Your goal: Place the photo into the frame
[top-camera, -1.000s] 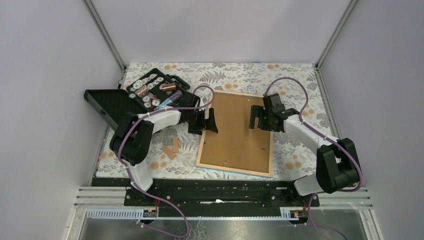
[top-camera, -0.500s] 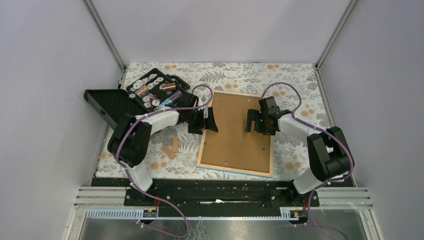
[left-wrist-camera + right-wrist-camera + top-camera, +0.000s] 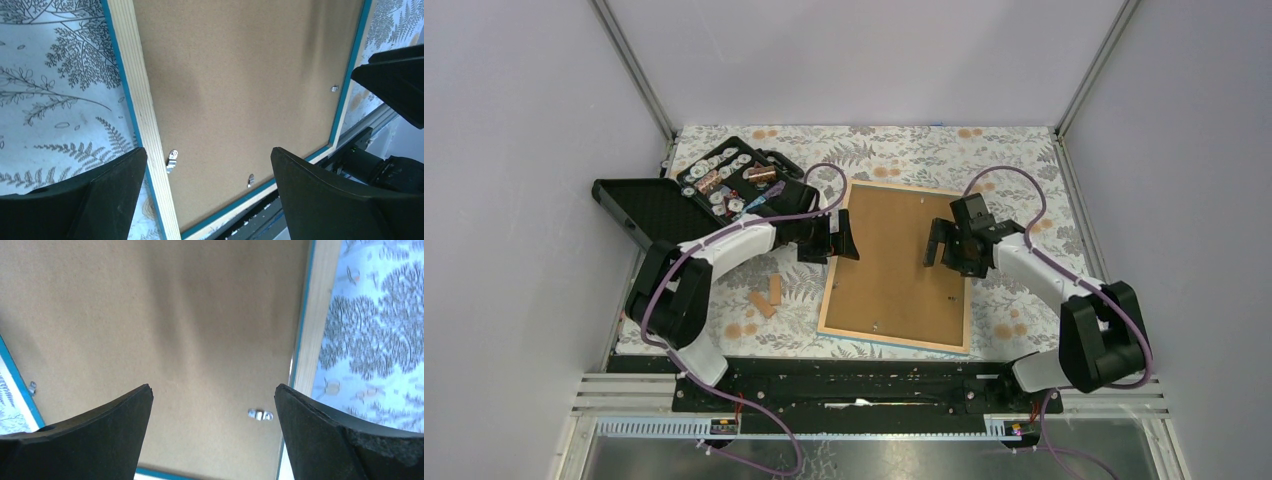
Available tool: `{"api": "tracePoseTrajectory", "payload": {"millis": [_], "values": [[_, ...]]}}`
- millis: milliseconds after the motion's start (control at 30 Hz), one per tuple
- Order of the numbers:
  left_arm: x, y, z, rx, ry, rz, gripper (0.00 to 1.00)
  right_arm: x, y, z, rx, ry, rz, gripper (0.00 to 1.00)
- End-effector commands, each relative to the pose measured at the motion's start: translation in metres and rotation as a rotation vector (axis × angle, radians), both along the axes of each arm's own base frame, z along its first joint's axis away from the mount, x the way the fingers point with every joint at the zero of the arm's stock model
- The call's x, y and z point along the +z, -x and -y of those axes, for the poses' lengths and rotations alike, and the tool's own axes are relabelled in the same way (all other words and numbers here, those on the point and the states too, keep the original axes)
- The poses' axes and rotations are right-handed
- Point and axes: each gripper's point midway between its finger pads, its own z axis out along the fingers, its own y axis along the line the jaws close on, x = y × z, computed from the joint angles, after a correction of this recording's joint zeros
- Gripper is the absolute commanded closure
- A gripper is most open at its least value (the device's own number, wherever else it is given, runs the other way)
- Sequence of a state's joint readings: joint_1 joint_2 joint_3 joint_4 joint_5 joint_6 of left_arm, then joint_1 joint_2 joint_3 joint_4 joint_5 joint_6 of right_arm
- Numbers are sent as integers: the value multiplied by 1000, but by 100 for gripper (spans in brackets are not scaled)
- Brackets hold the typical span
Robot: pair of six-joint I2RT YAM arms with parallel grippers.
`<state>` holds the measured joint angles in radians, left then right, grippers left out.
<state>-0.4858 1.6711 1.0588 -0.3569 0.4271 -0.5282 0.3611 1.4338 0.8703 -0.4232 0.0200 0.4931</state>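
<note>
Lying back-up on surface (image 3: 904, 150), frame (image 3: 142, 115) is flanked by left gripper (image 3: 848, 242) and right gripper (image 3: 934, 243); both jaws spread wide, nothing gripped.

the bench (image 3: 904, 150) is covered by a fern-printed cloth. the frame (image 3: 824, 303) is laid on it back up. an open black case (image 3: 724, 185) is set far left, and two small brown pieces (image 3: 775, 290) just left of the frame.

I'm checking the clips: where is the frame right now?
In the top view, the frame lies back-up at the centre of the table, between the left pincer at its left rim and the right pincer over its right side.
</note>
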Motion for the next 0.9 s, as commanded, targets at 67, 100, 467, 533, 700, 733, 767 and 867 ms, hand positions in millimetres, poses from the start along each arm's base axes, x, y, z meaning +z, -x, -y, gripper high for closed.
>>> {"api": "tracePoseTrajectory", "payload": {"millis": [67,100,467,533,700,733,767,867], "values": [[62,-13,10,71,24,73,1,12,31,16,-229,6,-89,0],[72,-17,12,87,28,92,1,11,35,18,-261,6,-104,0],[92,-39,-8,169,-55,266,2,-12,59,39,-574,9,-131,2],[86,-36,-9,161,-65,256,1,-13,61,44,-585,23,-120,7],[95,-31,-7,147,-33,269,2,-20,62,43,-577,28,-136,15],[97,-30,-6,144,-28,272,2,-23,64,40,-575,15,-148,18],[97,-30,-6,141,-24,271,2,-27,65,37,-577,-2,-163,21],[100,-27,-3,131,-6,265,2,-39,72,32,-594,-29,-196,24]]}}
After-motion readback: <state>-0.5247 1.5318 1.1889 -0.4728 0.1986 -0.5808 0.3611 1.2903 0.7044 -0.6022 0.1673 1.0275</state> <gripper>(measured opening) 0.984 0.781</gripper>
